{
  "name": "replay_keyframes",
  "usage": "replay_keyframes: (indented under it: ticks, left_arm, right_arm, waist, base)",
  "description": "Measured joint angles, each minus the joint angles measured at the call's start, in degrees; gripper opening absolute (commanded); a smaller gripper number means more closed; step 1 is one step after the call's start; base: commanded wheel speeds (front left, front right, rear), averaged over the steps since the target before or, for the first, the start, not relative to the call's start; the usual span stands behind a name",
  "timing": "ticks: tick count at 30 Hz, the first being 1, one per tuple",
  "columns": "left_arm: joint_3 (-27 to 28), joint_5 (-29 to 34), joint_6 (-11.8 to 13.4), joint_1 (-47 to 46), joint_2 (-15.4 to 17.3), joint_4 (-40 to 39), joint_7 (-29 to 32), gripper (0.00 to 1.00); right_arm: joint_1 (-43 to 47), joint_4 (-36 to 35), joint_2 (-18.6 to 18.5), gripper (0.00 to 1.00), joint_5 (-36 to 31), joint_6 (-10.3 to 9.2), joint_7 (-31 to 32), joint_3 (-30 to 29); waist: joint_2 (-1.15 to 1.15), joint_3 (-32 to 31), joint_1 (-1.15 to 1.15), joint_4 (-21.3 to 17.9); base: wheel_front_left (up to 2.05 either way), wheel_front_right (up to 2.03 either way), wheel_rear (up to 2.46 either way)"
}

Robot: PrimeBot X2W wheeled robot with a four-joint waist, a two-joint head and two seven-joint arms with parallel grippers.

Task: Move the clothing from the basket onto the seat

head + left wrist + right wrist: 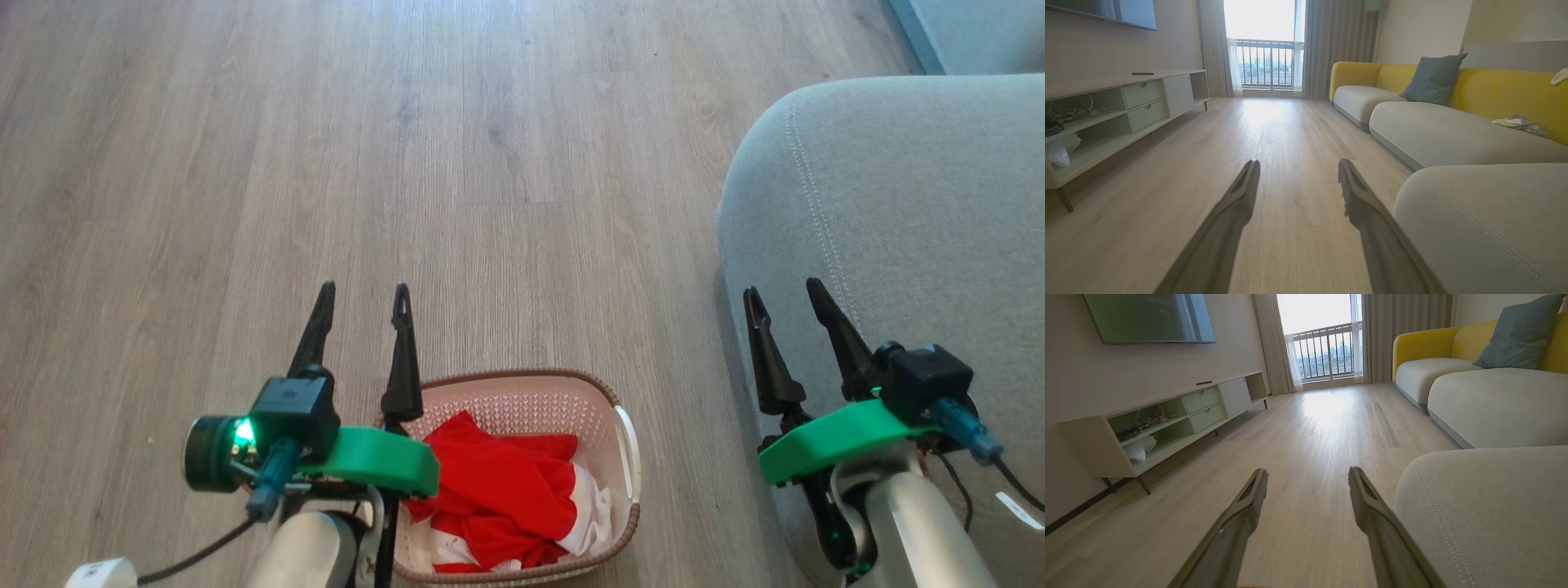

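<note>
Both pairs of fingers are spread and empty. Our left gripper (364, 290) sits at the left edge of the basket (531, 377), our right gripper (782, 287) over the near edge of the seat (898, 204). The clothing (498, 482) is heaped in the basket, on the floor beside the seat. We expect it to be light, limp and prone to drape, so we'd pinch the raised red fold mid-heap. No legible writing; the white tag (1016, 508) by the right arm is too blurred.
</note>
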Motion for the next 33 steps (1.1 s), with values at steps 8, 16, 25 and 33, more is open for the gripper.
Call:
replay_keyframes:
  ticks: [8, 16, 25, 33]
  left_arm:
    - [2.59, 0.08, -5.43, 1.54, -2.22, 5.11, -1.51, 1.00]
    - [6.97, 3.16, -13.66, 3.10, -4.16, 9.93, -2.55, 1.00]
    - [8.09, 4.78, -17.29, 3.09, -4.28, 10.22, -3.04, 1.00]
    - [6.73, 2.92, -18.28, 2.18, -4.34, 16.73, -3.04, 1.00]
  right_arm:
    - [0.01, 5.67, 0.01, 1.00, -3.22, 0.00, -1.52, 0.22]
    - [-0.53, 9.85, 0.05, 1.00, -7.77, 0.01, -2.76, 1.24]
    - [-2.00, 10.16, 0.05, 1.00, -10.15, 0.01, -3.19, 0.96]
    - [-2.89, 10.79, 0.03, 1.00, -10.14, 0.01, -3.19, 0.87]
  waist:
    - [0.00, -0.62, 0.00, 0.21]
    - [0.00, -0.36, 0.00, 0.06]
    - [0.00, 0.80, 0.00, -0.24]
    - [0.00, 4.73, 0.00, -0.63]
  base:
    - [0.00, 0.00, 0.00]
    - [0.00, 0.00, 0.00]
    - [0.00, 0.00, 0.00]
    - [0.00, 0.00, 0.00]
